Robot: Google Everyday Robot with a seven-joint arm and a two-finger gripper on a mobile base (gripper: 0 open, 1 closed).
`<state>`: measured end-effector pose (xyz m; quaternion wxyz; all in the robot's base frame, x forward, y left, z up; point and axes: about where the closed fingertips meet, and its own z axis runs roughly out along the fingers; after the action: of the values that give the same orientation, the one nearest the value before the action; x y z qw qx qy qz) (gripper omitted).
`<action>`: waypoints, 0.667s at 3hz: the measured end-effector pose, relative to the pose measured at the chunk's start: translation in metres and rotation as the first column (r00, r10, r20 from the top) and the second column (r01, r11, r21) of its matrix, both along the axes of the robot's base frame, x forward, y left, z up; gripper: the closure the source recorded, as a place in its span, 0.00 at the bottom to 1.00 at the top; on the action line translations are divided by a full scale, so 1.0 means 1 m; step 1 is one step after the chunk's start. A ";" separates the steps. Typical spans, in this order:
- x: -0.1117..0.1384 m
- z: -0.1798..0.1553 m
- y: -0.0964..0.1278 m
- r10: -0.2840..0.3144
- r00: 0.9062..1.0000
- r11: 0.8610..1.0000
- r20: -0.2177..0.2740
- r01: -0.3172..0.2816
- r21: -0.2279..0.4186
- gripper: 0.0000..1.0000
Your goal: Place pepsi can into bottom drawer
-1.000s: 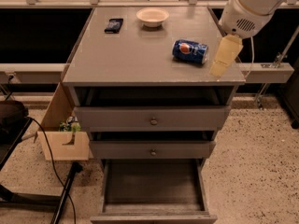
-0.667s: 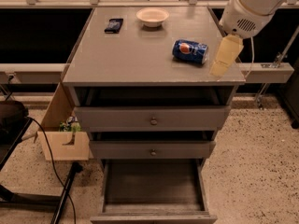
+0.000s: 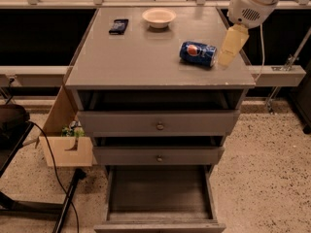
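My gripper (image 3: 227, 57), grip I cannot tell, over the grey cabinet top (image 3: 146, 57): pepsi can (image 3: 198, 53) just beside, bottom drawer (image 3: 158, 193) open below, by the speckled floor (image 3: 262, 178).

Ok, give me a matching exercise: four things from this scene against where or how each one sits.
1. pepsi can
2. bowl
3. bottom drawer
4. gripper

A. pulled open, lowest of the drawers
B. just right of the can, above the cabinet top near its right edge
C. lying on its side on the cabinet top
D. upright near the back edge of the cabinet top

Pairs: 1-C, 2-D, 3-A, 4-B
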<state>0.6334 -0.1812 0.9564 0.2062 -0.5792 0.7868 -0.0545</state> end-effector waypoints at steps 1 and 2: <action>0.033 -0.002 -0.002 -0.019 0.999 1.000 0.036 0.018 0.002 0.00; 0.073 -0.023 -0.006 -0.069 0.997 0.997 0.033 0.068 0.038 0.00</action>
<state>0.7068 -0.1874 0.9331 0.2282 -0.5468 0.8036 -0.0567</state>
